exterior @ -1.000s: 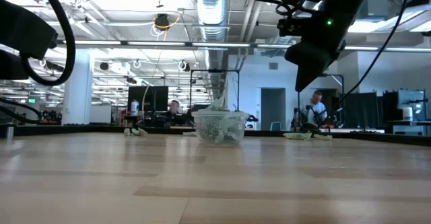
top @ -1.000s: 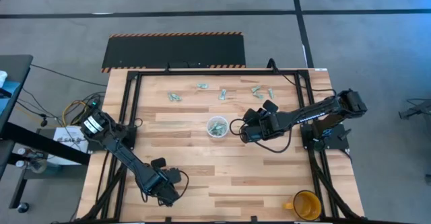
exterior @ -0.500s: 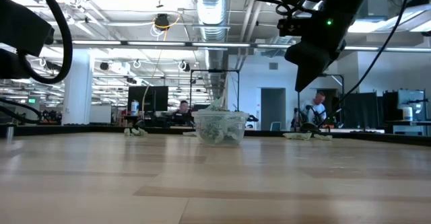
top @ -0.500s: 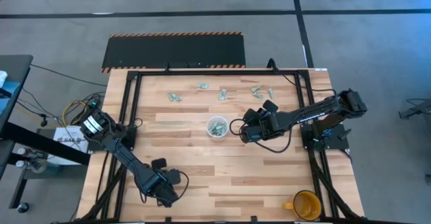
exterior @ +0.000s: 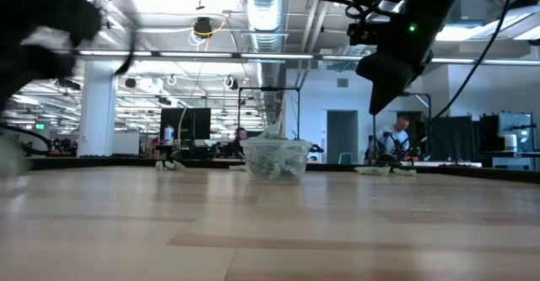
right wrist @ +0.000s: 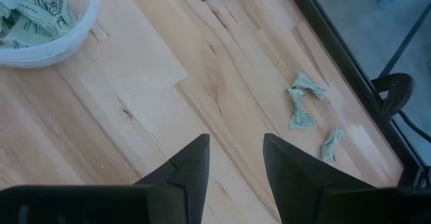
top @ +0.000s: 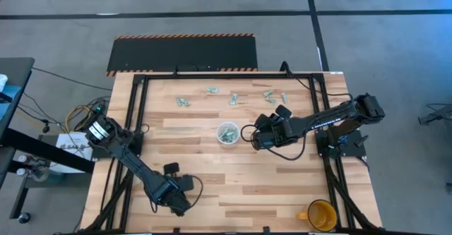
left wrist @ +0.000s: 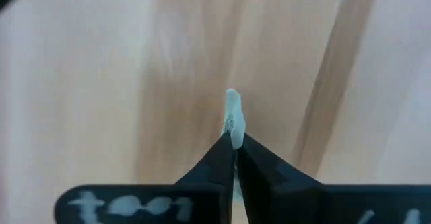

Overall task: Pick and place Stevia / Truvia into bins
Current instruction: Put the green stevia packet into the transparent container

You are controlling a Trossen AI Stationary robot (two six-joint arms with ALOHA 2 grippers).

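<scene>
Packets first: at the near left of the table our left gripper has just snapped its fingers together (they stood apart a second ago), and its wrist camera shows a pale packet pinched edge-on between the tips, held above bare wood. We judge that a pick has just been made, so what remains for this arm is the carry toward the cup. In the level view that arm is only a dark smear at the left edge, which suggests it is moving.

Moving rightward, the clear cup sits mid-table, already holding a heap of packets. Just to its right, our right gripper hangs with its fingers parted and empty, unchanged over the last second. Loose packets remain scattered along the far edge, well apart from the cup, so the task is not finished.

From above, the held packet is hidden under the left gripper. We cannot count the cup's contents, and the far packets are too small to tell their print.
</scene>
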